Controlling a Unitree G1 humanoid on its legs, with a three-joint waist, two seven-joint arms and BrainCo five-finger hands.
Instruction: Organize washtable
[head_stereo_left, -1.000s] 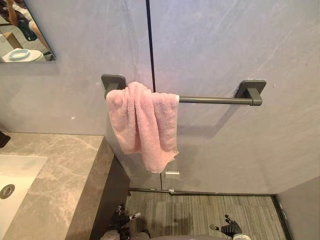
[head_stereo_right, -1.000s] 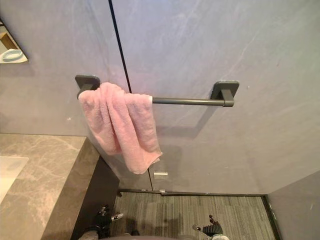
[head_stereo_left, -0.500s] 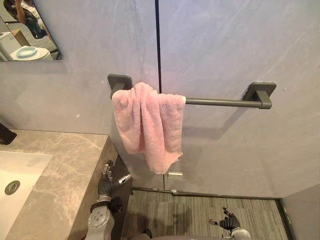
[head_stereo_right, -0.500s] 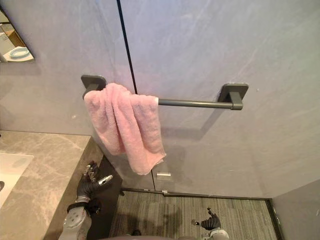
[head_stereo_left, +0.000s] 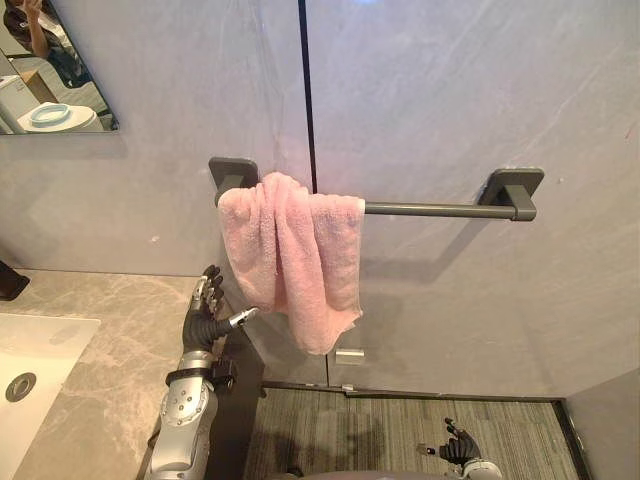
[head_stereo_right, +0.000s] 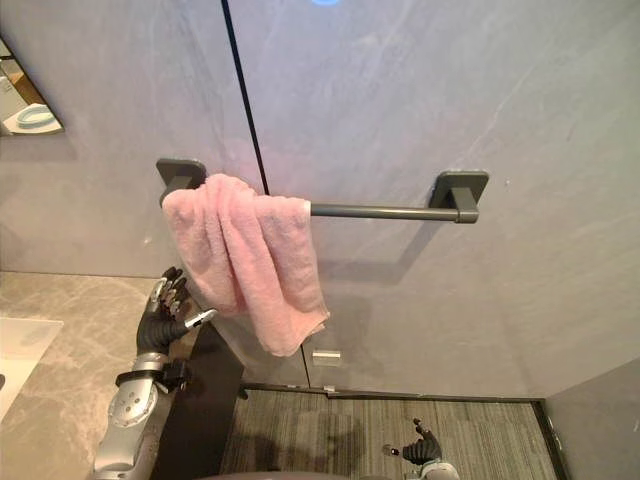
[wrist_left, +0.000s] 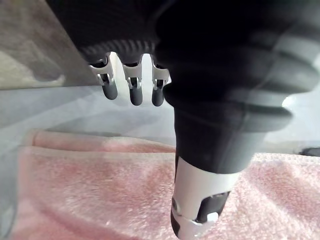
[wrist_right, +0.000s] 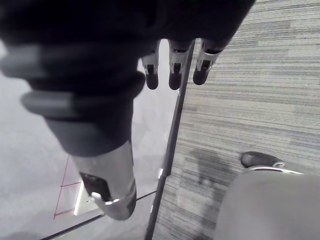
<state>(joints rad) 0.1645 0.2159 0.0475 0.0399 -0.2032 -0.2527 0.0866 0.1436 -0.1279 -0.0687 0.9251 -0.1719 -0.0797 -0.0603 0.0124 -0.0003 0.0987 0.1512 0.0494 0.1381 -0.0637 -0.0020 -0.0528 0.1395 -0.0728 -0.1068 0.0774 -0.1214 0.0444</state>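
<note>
grey stone-look wall (head_stereo_left: 450, 100) backs this washroom corner. at lower left of the frame the left hand (head_stereo_left: 205, 318) is raised by the edge of the marbled counter (head_stereo_left: 100, 340), fingers straight, thumb stuck out sideways, holding nothing. its thumb tip sits just beside the lower left edge of the pink towel (head_stereo_left: 295, 250) (whether it touches, i can't tell). the towel hangs bunched over the left end of a dark towel bar (head_stereo_left: 430, 209) at mid frame, with the bar bare to the right. a white sink (head_stereo_left: 30, 350) is set in the counter at far left, a mirror (head_stereo_left: 50, 70) in the upper left corner. the right hand (head_stereo_left: 458, 447) hangs low at bottom right over the striped floor (head_stereo_left: 380, 425), fingers loose and empty.
</note>
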